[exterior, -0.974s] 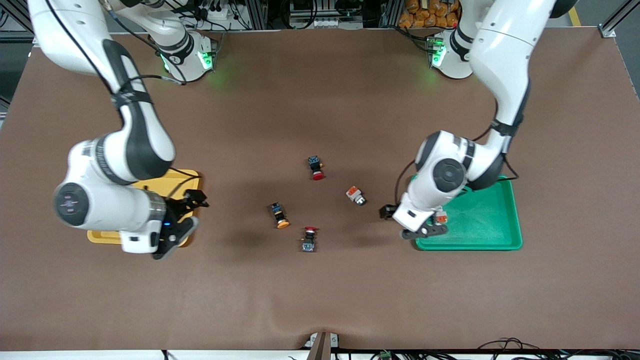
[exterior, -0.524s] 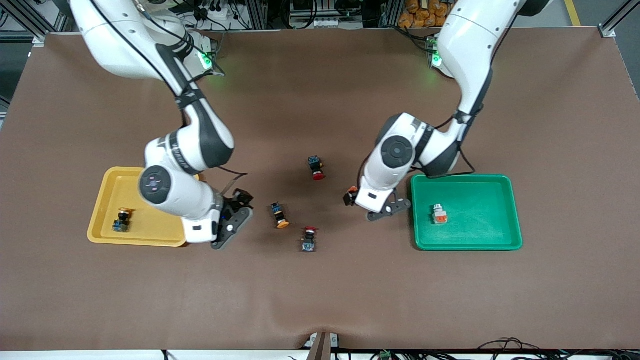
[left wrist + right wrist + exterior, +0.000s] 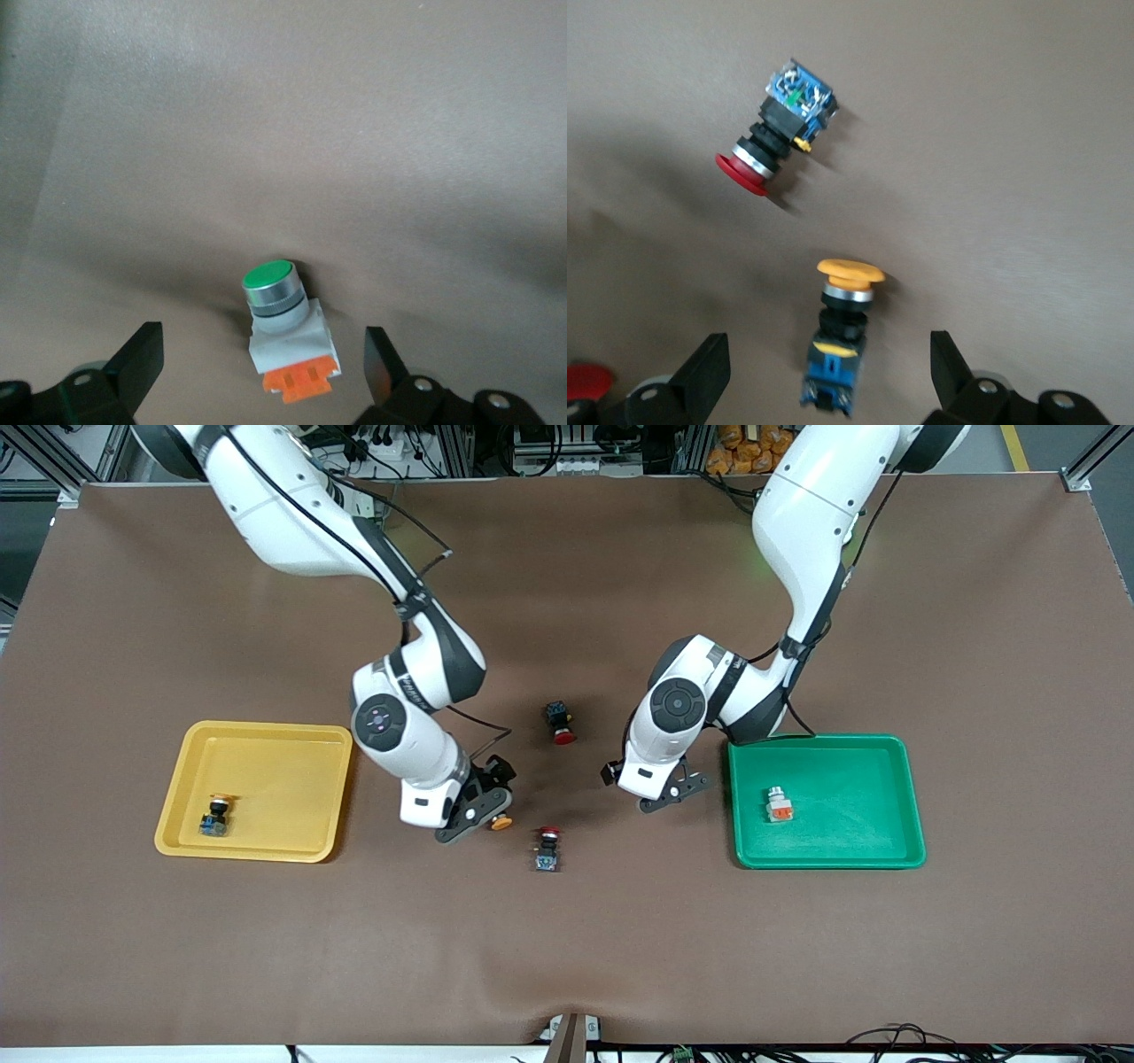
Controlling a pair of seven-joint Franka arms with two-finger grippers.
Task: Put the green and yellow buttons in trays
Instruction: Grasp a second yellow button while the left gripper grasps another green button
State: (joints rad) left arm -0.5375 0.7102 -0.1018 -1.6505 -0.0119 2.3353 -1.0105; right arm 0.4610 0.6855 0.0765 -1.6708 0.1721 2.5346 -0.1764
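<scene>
Left gripper (image 3: pixel 666 795): you had its black fingers spread wide over the bare brown table mat (image 3: pixel 567 957), between the red-capped switches and the green tray, with nothing gripped.
Green-capped button on the mat (image 3: pixel 285 332): your left wrist view showed this silver-white switch with a green round cap and an orange block lying on the mat between the two open fingertips, touched by neither; in the front view the gripper hid it.
Right gripper (image 3: pixel 474 810): you had it wide open as well, empty, low over the mat between the yellow tray and the middle of the table.
Yellow-capped button on the mat (image 3: pixel 840 332): this switch with an orange-yellow round cap on a black and blue body lay on its side between the right fingertips, untouched; in the front view only its cap (image 3: pixel 501 823) peeked out at the gripper's edge.
Shallow rectangular yellow plastic tray (image 3: pixel 257 731): toward the right arm's end of the table; a second yellow-capped switch (image 3: pixel 214 816) lay in its corner nearest the front camera.
Shallow rectangular green plastic tray (image 3: pixel 886 797): toward the left arm's end; a second silver-white switch with an orange block (image 3: pixel 779 804) lay inside.
Red-capped black switches: one (image 3: pixel 559 722) lay mid-table, the other (image 3: pixel 547 848) nearer the front camera, both outside the trays.
</scene>
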